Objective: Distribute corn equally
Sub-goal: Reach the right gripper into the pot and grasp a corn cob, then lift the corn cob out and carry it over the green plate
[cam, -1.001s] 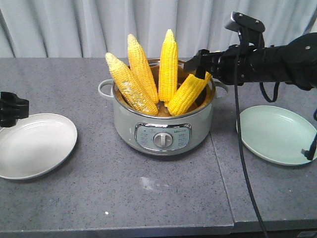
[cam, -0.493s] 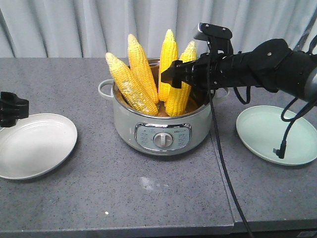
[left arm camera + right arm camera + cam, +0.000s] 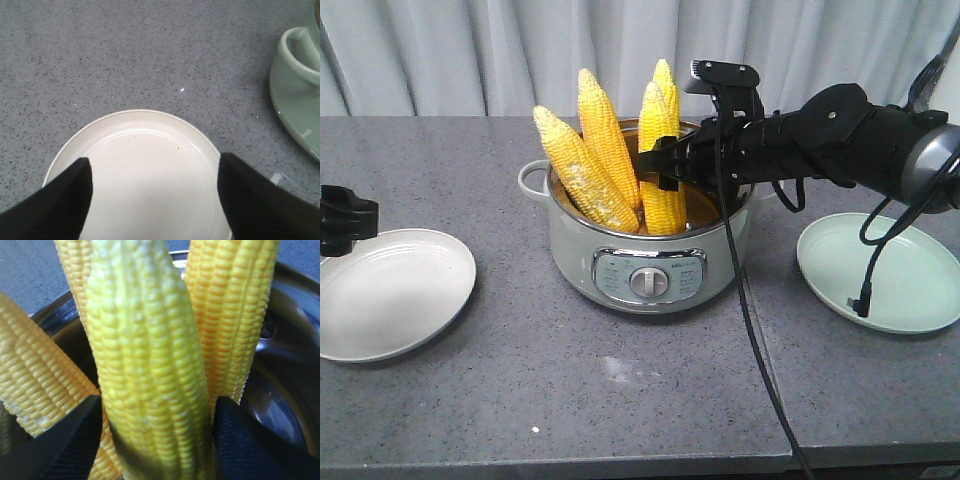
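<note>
Several yellow corn cobs stand tip-up in the pale green pot (image 3: 650, 250). My right gripper (image 3: 665, 168) reaches in from the right and stands open astride one upright cob (image 3: 150, 365), a finger on each side of it and a thin gap showing at the left finger (image 3: 65, 445). Other cobs (image 3: 235, 315) (image 3: 35, 385) flank it. My left gripper (image 3: 155, 195) hangs open over the bare white plate (image 3: 145, 175) at the table's left (image 3: 390, 290). The light green plate (image 3: 885, 270) on the right holds nothing.
The pot's handle (image 3: 295, 60) lies just right of the white plate. A cable (image 3: 750, 330) droops from the right arm across the table's front. A seam (image 3: 765, 350) splits the grey tabletop. Curtains hang behind.
The right arm has swung left over the pot. The cob that leaned right now stands upright between the jaws, shifted left. The left arm has not moved.
</note>
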Robot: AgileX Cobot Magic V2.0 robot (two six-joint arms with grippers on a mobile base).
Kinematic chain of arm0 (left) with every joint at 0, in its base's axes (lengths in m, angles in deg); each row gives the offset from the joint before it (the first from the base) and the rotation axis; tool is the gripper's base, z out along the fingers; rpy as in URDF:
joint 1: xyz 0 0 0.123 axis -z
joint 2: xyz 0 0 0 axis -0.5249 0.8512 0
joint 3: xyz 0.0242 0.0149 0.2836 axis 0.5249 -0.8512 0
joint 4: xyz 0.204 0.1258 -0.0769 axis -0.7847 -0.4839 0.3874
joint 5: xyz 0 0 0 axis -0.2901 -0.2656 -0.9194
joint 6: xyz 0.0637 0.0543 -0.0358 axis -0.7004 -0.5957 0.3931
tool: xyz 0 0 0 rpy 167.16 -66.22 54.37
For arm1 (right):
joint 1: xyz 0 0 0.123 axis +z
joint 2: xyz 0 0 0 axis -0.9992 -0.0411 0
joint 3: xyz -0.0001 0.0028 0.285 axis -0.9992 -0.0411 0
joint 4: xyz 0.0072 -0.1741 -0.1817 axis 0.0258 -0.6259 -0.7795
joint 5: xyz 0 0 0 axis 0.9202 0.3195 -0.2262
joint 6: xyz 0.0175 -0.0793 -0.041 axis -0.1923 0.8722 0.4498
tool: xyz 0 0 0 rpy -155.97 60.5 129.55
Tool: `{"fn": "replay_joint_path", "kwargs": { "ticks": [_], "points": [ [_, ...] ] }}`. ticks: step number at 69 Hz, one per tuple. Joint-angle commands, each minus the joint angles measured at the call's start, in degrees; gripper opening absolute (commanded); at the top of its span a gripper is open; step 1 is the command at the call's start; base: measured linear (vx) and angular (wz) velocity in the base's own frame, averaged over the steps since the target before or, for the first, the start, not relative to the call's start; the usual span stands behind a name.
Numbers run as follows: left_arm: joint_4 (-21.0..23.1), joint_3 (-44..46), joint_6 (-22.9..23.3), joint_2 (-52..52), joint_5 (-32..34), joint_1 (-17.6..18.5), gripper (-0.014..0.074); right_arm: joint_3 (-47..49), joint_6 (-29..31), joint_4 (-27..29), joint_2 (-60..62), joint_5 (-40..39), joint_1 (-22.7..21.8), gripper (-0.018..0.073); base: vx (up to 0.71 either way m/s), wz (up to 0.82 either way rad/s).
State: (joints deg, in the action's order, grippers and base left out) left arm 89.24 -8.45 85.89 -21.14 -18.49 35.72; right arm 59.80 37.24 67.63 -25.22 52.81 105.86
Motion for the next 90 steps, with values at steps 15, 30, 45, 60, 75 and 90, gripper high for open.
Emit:
{"fn": "replay_joint_path", "kwargs": {
  "ticks": [15, 30, 45, 60, 75, 90],
  "points": [
    [0.8, 1.9, 0.4, -0.9, 3.1, 0.2, 0.051, 1.9, 0.1, -1.1, 2.7, -1.6, 0.1, 0.0278, 0.0, 0.0],
    [0.8, 1.9, 0.4, -0.9, 3.1, 0.2, 0.051, 1.9, 0.5, -3.1, 2.7, -0.6, 0.1, 0.0277, 0.0, 0.0],
    [0.8, 1.9, 0.4, -0.9, 3.1, 0.2, 0.051, 1.9, 0.5, -3.5, 2.7, -0.5, 0.1, 0.0277, 0.0, 0.0],
    [0.8, 1.9, 0.4, -0.9, 3.1, 0.2, 0.051, 1.9, 3.7, -3.5, 5.4, -1.6, 0.1, 0.0277, 0.0, 0.0],
    [0.8, 1.9, 0.4, -0.9, 3.1, 0.2, 0.051, 1.9, 3.6, -3.5, 12.0, -2.9, -0.9, 0.0277, 0.0, 0.0],
    [0.8, 1.9, 0.4, -0.9, 3.1, 0.2, 0.051, 1.9, 2.6, -3.7, 18.8, -1.8, -5.2, 0.0277, 0.0, 0.0]
  ]
}}
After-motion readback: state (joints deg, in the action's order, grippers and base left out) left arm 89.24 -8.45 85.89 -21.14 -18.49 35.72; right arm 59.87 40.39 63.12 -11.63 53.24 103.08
